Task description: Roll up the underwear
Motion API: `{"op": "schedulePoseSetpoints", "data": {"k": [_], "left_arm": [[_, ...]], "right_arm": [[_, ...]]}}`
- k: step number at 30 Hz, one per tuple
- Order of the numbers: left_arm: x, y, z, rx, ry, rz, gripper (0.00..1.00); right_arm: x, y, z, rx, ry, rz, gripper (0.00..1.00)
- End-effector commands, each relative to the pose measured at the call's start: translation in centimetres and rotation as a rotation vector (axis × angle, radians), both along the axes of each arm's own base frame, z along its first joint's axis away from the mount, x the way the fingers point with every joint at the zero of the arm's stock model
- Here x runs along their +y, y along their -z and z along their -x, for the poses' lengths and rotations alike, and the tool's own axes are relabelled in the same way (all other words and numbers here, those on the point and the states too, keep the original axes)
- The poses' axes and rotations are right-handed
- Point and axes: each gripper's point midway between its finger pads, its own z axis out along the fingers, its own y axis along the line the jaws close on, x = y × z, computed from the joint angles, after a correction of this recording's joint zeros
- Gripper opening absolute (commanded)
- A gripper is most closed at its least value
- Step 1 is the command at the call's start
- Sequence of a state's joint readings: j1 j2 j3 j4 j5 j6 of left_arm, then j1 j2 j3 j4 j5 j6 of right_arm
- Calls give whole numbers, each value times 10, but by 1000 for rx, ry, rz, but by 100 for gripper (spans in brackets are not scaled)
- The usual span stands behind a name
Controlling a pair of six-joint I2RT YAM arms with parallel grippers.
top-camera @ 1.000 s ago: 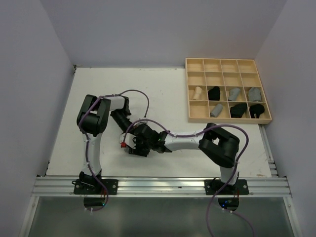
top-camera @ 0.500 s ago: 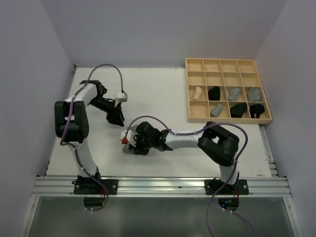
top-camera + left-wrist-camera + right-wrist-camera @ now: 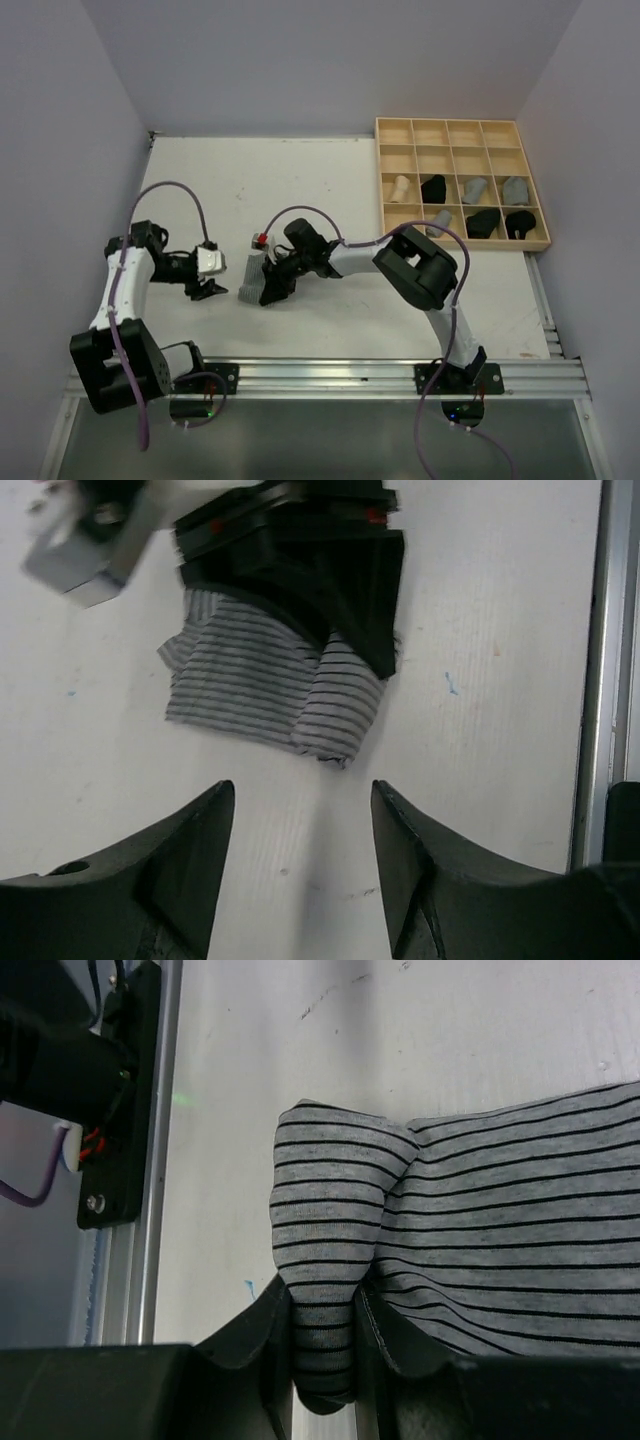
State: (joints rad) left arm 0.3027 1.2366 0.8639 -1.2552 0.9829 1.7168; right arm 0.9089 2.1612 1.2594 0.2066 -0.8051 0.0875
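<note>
We see the striped underwear (image 3: 265, 680), grey with thin dark lines, lying rumpled and partly folded on the white table (image 3: 330, 180), one folded edge pinched in the right gripper (image 3: 325, 1305), while seven rolled underwear (image 3: 433, 187), tan, grey and black, each sit in separate compartments of the wooden tray (image 3: 448, 121).

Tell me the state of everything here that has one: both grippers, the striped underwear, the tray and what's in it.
Left gripper: open, empty, clear of the cloth.
Right gripper: shut on a fold of the striped underwear.
Striped underwear: unrolled, lying rumpled on the table, one fold pinched.
Wooden tray: two far rows empty, seven compartments of the near rows filled.
Bundled garments: seven, one to a compartment.
</note>
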Motion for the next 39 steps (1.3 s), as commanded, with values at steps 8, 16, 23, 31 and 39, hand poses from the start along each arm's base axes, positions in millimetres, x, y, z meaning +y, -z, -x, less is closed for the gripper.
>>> {"op": "schedulePoseSetpoints", "data": {"k": [8, 16, 23, 31, 39], "left_arm": [[-42, 55, 6, -328, 220, -205, 65], [-59, 76, -4, -260, 210, -223, 62], [-64, 105, 8, -234, 283, -316, 39], [-37, 143, 56, 22, 378, -448, 10], [-35, 143, 61, 227, 389, -471, 5]], "right_arm": [[-37, 81, 17, 327, 102, 188, 0], [-36, 87, 18, 361, 92, 204, 0], [-35, 89, 16, 410, 113, 206, 0], [-26, 42, -13, 381, 210, 134, 31], [-51, -48, -68, 114, 370, 105, 55]]}}
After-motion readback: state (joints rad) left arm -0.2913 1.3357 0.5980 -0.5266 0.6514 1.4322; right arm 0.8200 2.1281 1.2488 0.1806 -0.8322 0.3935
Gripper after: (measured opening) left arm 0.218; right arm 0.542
